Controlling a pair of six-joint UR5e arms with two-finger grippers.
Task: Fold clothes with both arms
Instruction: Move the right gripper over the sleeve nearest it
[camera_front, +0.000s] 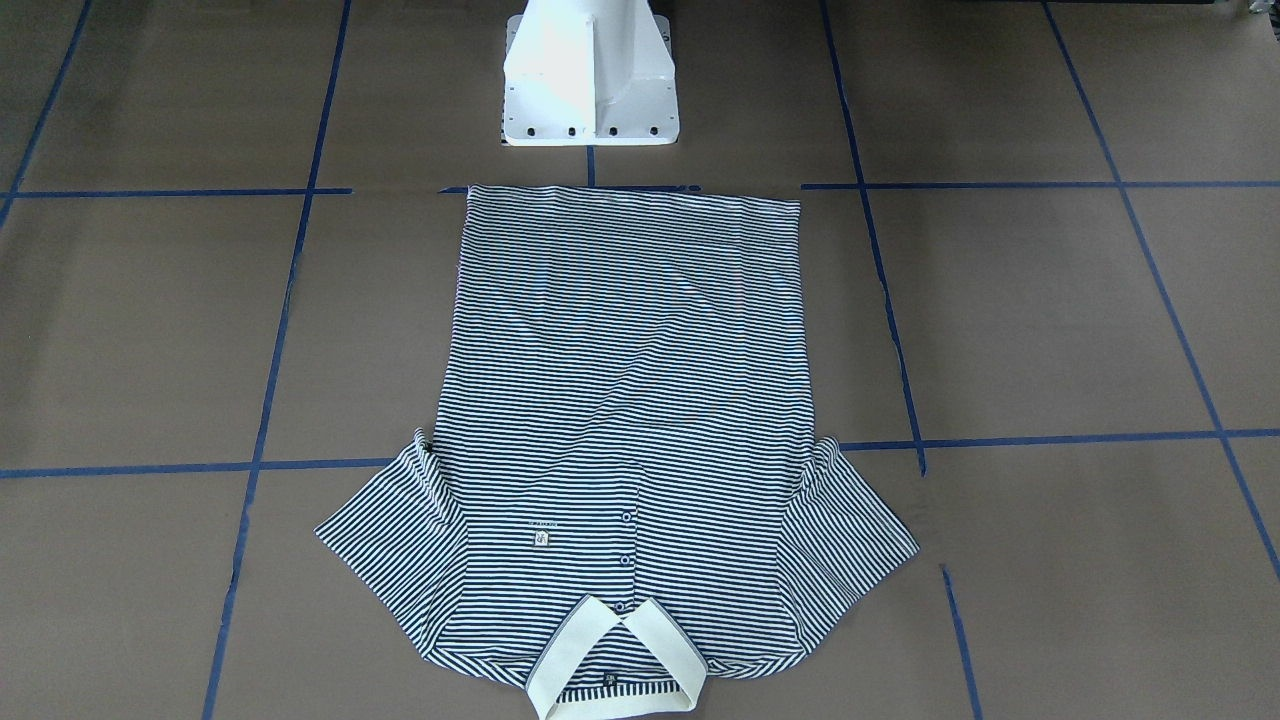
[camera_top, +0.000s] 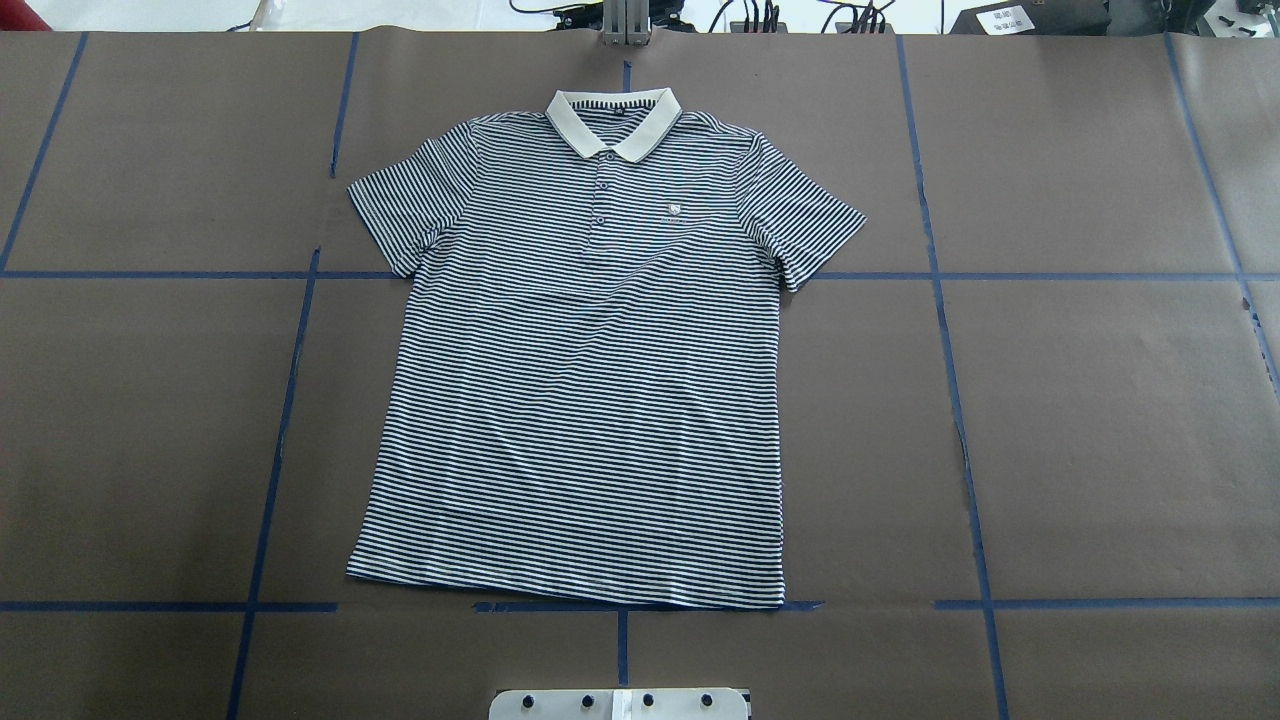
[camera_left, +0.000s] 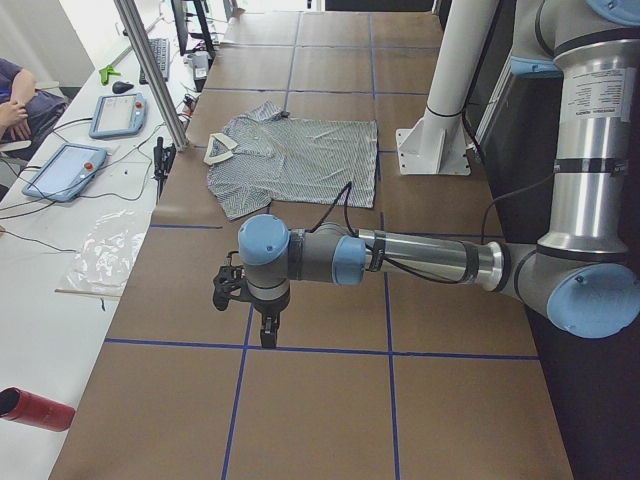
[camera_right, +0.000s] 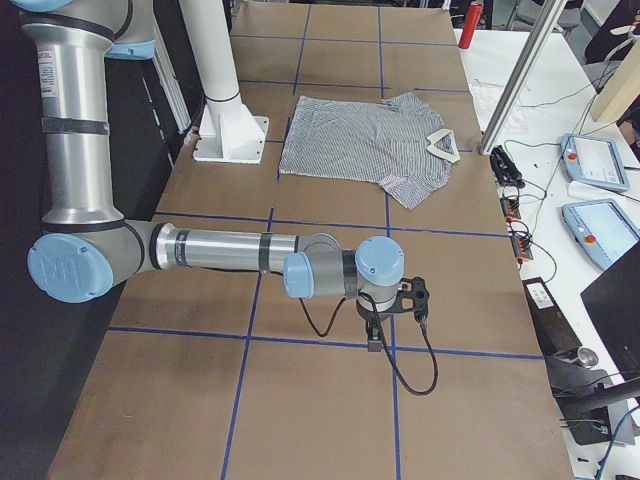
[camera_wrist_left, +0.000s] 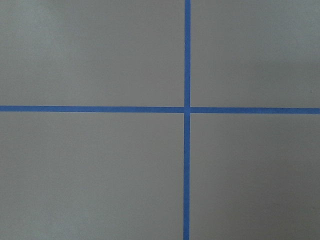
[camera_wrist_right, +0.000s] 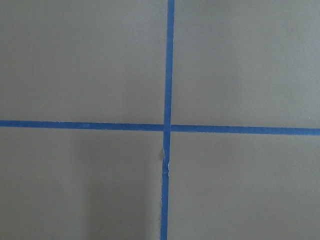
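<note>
Navy-and-white striped, the polo shirt (camera_top: 580, 380) is spread flat at the middle of the bench (camera_top: 1100, 450), collar toward the operators' edge. The left gripper (camera_left: 268, 335) and right gripper (camera_right: 372, 338) are poised over opposite bench ends, well apart from it; whether either is parted cannot be told. A skewed fold is risked if the two sides are pinched unevenly.

The left arm (camera_left: 420, 258) is made of long, shiny grey metal tubes with round light-blue caps at the joints. A thin black cable (camera_left: 350, 195) loops off it, and the left gripper (camera_left: 268, 338) is small and black. The right arm (camera_right: 215, 250) looks the same, with a black right gripper (camera_right: 373, 340) and its own curly black cable (camera_right: 436, 372). The white metal stand (camera_front: 590, 80) has dark bolts (camera_front: 572, 131) along its foot.
</note>
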